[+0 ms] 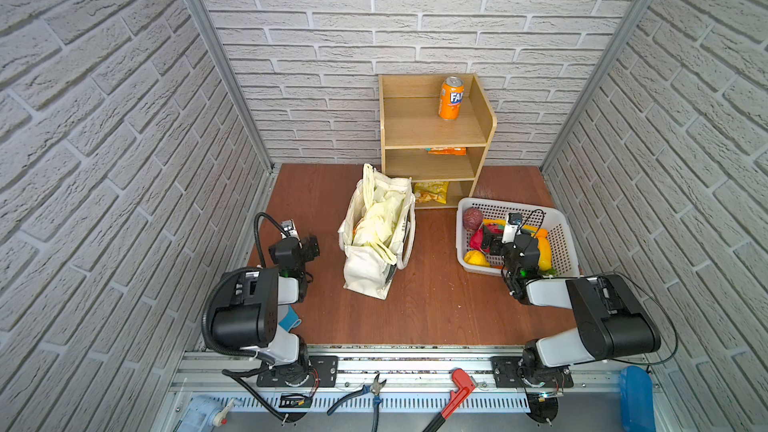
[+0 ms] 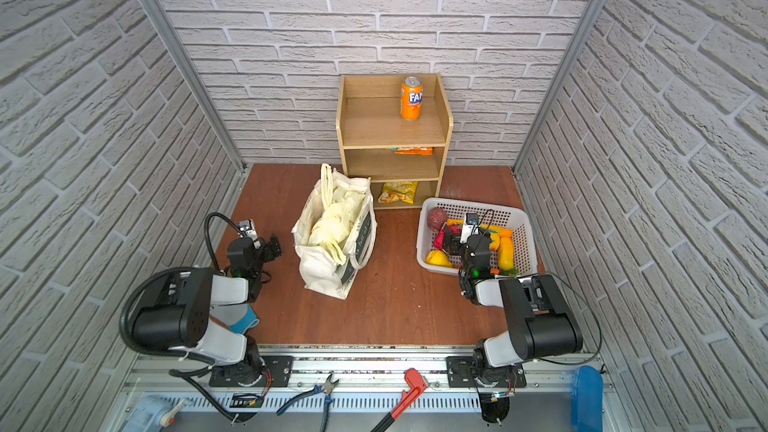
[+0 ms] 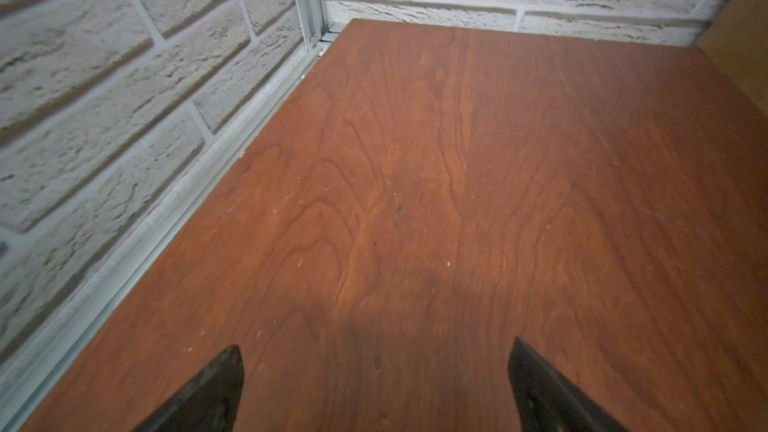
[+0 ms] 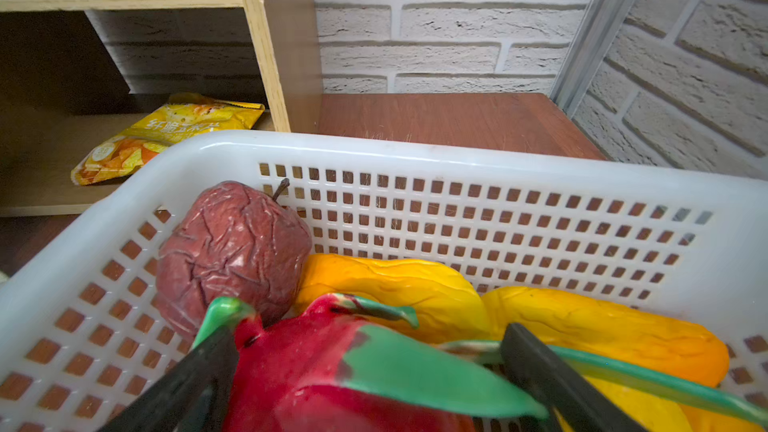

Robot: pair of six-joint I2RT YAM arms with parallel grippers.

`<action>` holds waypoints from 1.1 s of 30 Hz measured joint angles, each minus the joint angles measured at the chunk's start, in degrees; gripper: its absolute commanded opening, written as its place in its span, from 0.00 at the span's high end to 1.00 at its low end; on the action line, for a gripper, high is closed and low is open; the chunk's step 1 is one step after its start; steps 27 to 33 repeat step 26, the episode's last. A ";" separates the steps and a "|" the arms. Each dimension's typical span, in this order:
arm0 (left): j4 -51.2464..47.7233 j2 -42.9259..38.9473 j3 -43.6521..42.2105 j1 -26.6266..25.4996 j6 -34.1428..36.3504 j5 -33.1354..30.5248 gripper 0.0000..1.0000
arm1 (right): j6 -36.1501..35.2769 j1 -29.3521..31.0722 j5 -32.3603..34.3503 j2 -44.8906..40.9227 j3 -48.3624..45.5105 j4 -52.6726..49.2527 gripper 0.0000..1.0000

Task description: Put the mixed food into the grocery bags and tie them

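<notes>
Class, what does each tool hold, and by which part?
Nothing: left tool open above the table; right tool open astride the red toy fruit.

Open surface (image 1: 436, 309) between canvas tote (image 1: 368, 272) and white basket (image 1: 561, 243), also along the front. Left gripper (image 3: 376, 347), jaws apart, faces bare wood; brick wall (image 3: 104, 118) close alongside. Tote mouth stuffed with pale-yellow plastic bag (image 1: 380, 218). Shelf unit (image 1: 432, 130) blocks the back. Right gripper (image 4: 370, 333) sits in the basket, jaws wide either side of red fruit (image 4: 324, 367), with wrinkled apple (image 4: 232, 243) and yellow produce (image 4: 395, 288) crowding ahead.
</notes>
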 measured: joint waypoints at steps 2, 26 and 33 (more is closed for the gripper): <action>-0.72 0.50 1.11 -0.48 0.63 0.26 0.02 | -0.85 -0.13 -0.85 0.13 0.52 -0.52 0.01; -0.35 0.52 3.41 -1.97 2.56 0.31 0.02 | -2.03 -0.63 -2.95 0.42 2.29 -3.10 0.00; -0.35 0.52 3.41 -1.97 2.56 0.31 0.02 | -2.03 -0.63 -2.95 0.42 2.29 -3.10 0.00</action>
